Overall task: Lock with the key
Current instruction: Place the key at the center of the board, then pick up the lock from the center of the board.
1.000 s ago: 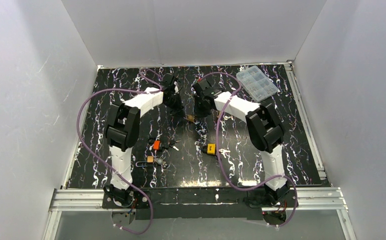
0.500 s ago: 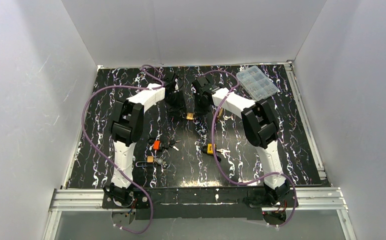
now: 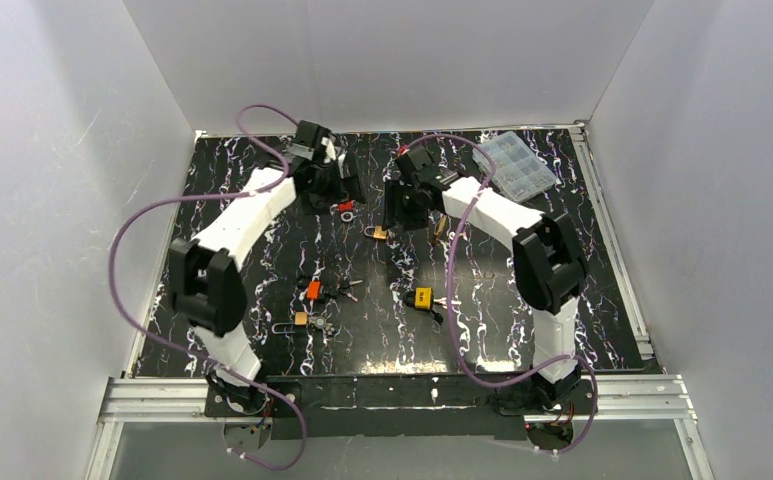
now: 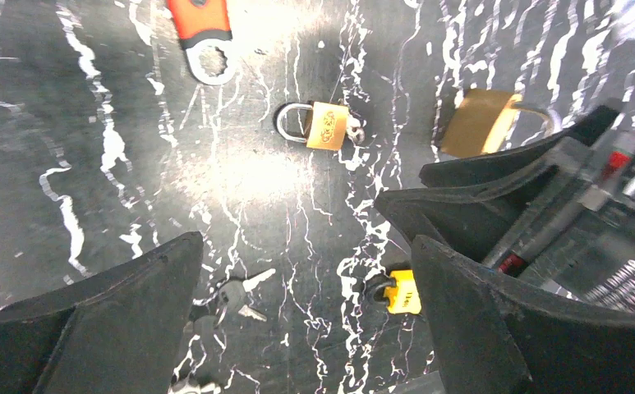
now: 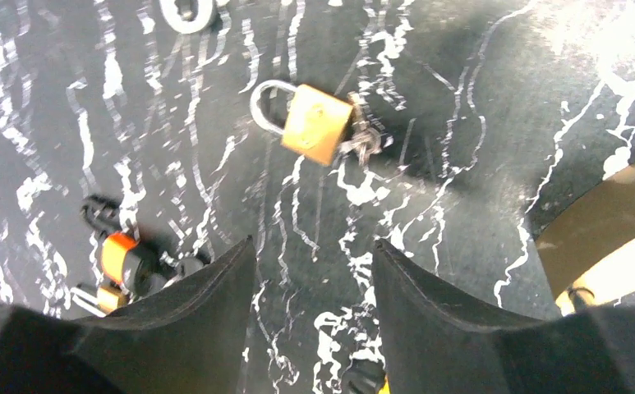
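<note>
A small brass padlock [image 3: 375, 232] lies flat on the black marbled table [image 3: 262, 250], its silver shackle pointing left. A key [image 5: 364, 139] sticks out of the padlock's [image 5: 315, 124] base. In the left wrist view the same padlock [image 4: 324, 125] lies well ahead of my fingers. My left gripper [image 4: 307, 246] hangs open above bare table at the back left [image 3: 340, 186]. My right gripper [image 5: 312, 242] is open too, just right of the padlock [image 3: 403, 208]. Neither holds anything.
A larger brass padlock [image 3: 440, 228] lies under the right arm. A red-handled tool [image 4: 200, 20] sits behind the small padlock. Nearer me are an orange padlock [image 3: 312, 290], a yellow padlock [image 3: 422, 297], loose keys [image 4: 236, 291] and another brass padlock [image 3: 302, 320]. A clear parts box [image 3: 515, 165] stands back right.
Both grippers were shut near the small padlock and key; they have opened. The left arm swung back and to the left.
</note>
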